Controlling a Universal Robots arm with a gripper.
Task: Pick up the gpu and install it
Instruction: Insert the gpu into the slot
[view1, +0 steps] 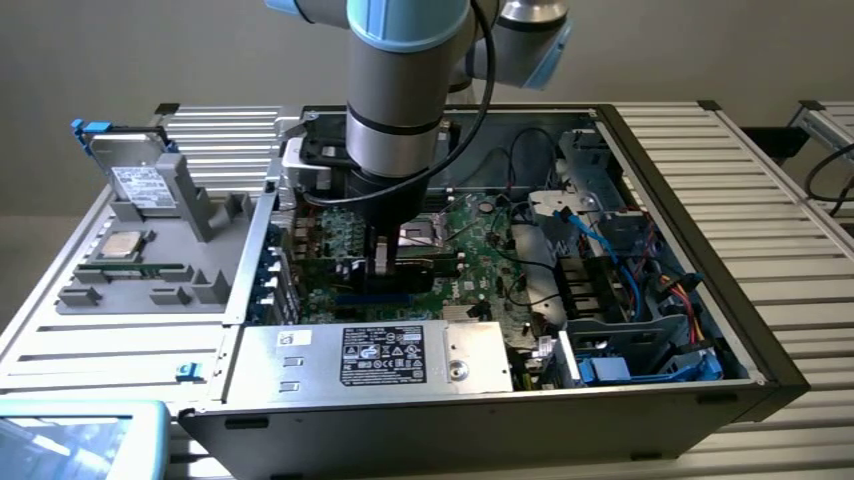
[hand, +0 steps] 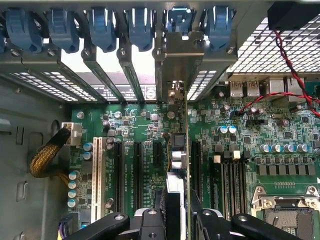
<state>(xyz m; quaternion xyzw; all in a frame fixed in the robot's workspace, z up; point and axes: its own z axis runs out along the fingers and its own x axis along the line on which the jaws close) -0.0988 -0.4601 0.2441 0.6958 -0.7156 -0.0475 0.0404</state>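
Install step in hand: gripper (hand: 177, 217), jaws half-closed on the gpu (hand: 179, 155), holds it edge-down over the motherboard (hand: 280, 130), twelve o'clock of the power supply (view1: 387, 355); seating unconfirmed, calls for square alignment.

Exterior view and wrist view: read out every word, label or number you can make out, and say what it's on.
No text reads clearly enough to quote.
Black label on the power supply: white print and symbols, too small to read.
Silver drive: print on its white face, blurred.
Motherboard: white lettering, too small to read.
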